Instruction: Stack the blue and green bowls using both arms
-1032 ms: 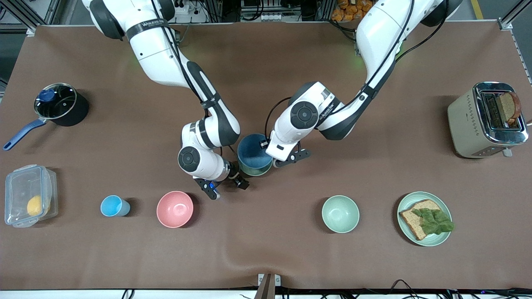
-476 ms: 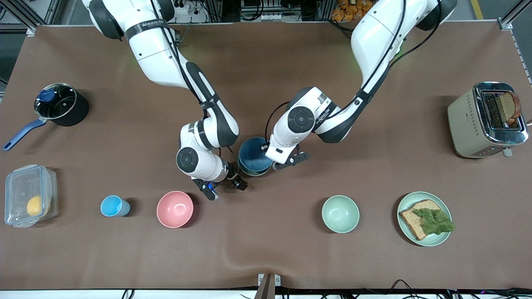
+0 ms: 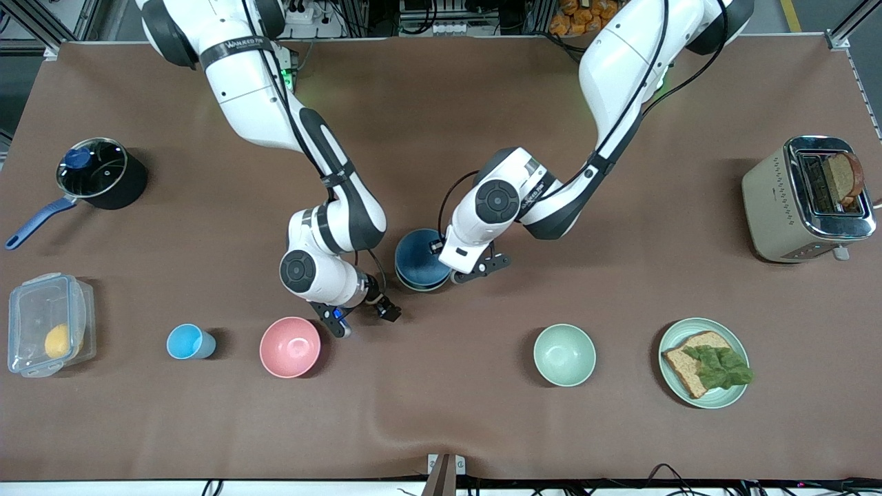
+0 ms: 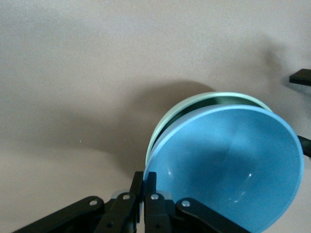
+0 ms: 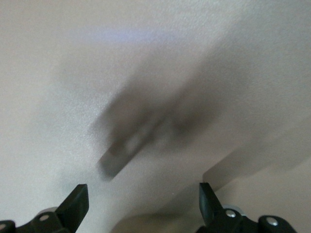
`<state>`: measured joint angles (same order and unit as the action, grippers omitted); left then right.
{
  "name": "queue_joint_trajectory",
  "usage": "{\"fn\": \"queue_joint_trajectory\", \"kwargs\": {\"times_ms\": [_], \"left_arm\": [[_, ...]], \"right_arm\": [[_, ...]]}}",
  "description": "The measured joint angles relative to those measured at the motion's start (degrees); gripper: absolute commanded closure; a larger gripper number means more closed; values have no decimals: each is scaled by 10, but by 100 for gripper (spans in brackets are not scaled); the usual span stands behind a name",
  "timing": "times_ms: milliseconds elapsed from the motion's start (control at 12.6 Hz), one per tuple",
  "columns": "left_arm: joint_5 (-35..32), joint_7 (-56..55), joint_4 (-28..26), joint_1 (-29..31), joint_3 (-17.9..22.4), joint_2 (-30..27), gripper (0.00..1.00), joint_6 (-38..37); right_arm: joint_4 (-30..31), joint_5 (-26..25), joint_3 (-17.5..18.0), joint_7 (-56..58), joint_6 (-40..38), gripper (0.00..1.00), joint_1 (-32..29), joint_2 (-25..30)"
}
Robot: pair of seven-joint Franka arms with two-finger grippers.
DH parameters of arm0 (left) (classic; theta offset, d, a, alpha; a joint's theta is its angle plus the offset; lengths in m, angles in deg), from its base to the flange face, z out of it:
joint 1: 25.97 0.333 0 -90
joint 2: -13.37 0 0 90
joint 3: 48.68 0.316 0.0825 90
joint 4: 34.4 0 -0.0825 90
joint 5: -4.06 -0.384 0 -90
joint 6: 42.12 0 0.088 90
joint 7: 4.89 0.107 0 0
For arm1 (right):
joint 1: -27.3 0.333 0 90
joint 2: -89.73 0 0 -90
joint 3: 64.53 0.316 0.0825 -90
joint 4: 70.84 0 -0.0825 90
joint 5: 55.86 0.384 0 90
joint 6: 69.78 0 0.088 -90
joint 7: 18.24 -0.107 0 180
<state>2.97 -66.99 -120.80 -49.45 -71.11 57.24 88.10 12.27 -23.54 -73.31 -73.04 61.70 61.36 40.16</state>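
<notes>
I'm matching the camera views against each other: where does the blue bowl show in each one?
Front view: the blue bowl sits mid-table in the green bowl, its rim held by the left gripper.
Left wrist view: it fills the lower right, above the jaws.
Right wrist view: not in it.
Shared landmark: the green bowl's rim.

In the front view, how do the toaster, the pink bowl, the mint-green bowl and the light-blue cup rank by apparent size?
Largest to smallest:
1. toaster
2. pink bowl and mint-green bowl: they look about alike, so I do not rank them.
3. light-blue cup
</notes>
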Motion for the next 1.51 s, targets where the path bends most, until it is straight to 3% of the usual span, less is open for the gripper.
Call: {"fn": "queue_joint_trajectory", "kwargs": {"times_ms": [317,397,476,556,1032,1270,1508], "left_arm": [[0,0,0,-1,4,8,100,13],[0,0,1,-2,4,11,91,17],[0,0,1,-3,4,13,41,19],[0,0,2,-4,4,13,0,21],[-2,0,25,0,7,-14,0,22],[-14,0,30,37,13,-98,0,-42],[-21,3,32,108,16,-206,0,-167]], "right_arm": [[-1,26,1,0,0,0,0,0],[-1,27,1,0,0,0,0,0],[-1,27,2,0,0,0,0,0],[-1,28,2,0,0,0,1,0],[-4,28,1,0,0,0,-1,0],[-11,28,-2,14,-13,0,-9,9],[-22,27,-20,83,-107,0,-32,45]]}}
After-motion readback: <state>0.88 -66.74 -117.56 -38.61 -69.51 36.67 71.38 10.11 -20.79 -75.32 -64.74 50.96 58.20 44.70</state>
